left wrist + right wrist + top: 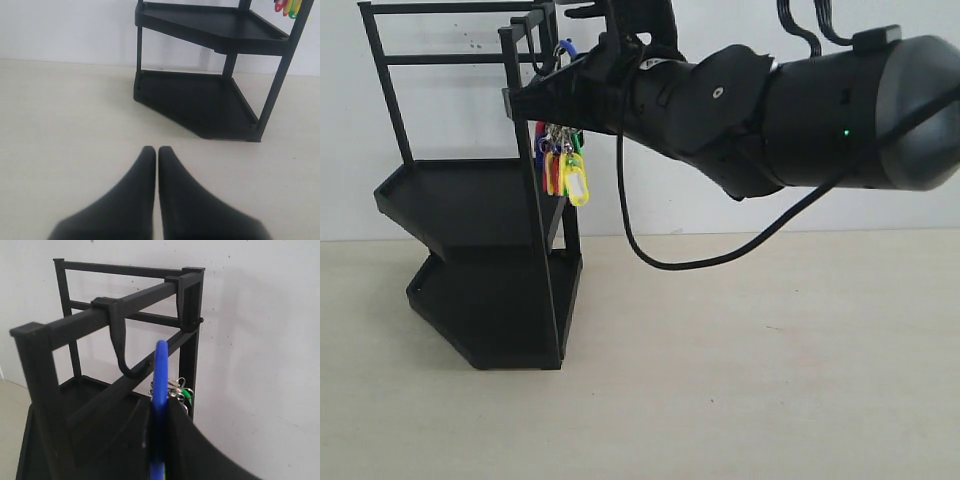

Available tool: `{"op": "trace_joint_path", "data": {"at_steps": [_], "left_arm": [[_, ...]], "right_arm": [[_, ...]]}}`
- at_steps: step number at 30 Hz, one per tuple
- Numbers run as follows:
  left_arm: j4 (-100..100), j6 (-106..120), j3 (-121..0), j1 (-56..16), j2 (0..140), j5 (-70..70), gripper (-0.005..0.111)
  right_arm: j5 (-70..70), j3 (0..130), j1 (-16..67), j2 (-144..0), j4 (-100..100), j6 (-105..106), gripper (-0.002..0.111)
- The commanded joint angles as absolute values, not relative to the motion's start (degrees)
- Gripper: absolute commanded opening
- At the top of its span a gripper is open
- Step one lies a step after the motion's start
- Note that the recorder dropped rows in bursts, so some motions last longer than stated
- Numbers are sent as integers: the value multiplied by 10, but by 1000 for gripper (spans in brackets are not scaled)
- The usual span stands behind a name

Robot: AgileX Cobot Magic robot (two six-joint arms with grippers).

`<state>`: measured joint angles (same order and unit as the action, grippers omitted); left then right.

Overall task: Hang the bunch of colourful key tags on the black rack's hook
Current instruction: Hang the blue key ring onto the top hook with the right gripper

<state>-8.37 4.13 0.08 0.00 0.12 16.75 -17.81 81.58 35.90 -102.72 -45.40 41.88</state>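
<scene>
You are gripping the key bunch (566,174) by its blue loop (161,365) in the right pincer (160,412), just beside the hook (122,357) of the rack (470,200). The loop is apparently not sitting on it yet. The left pincer (156,155) is idling, clenched.

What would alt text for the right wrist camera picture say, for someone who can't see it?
A black gripper pinches the blue loop of a bunch of key tags, holding it upright close beside a small hook on the top rail of a black rack. The tags peek out behind the loop, with a white wall beyond.
</scene>
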Motion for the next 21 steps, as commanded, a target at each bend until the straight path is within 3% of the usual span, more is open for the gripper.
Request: {"op": "trace_joint_path", "data": {"at_steps": [1, 21], "left_arm": [[-81, 43, 0, 0, 0, 163, 4], [-81, 43, 0, 0, 0, 163, 4]], "right_arm": [[-203, 824, 362, -1029, -445, 408, 0], [-199, 830, 367, -1039, -427, 379, 0]]}}
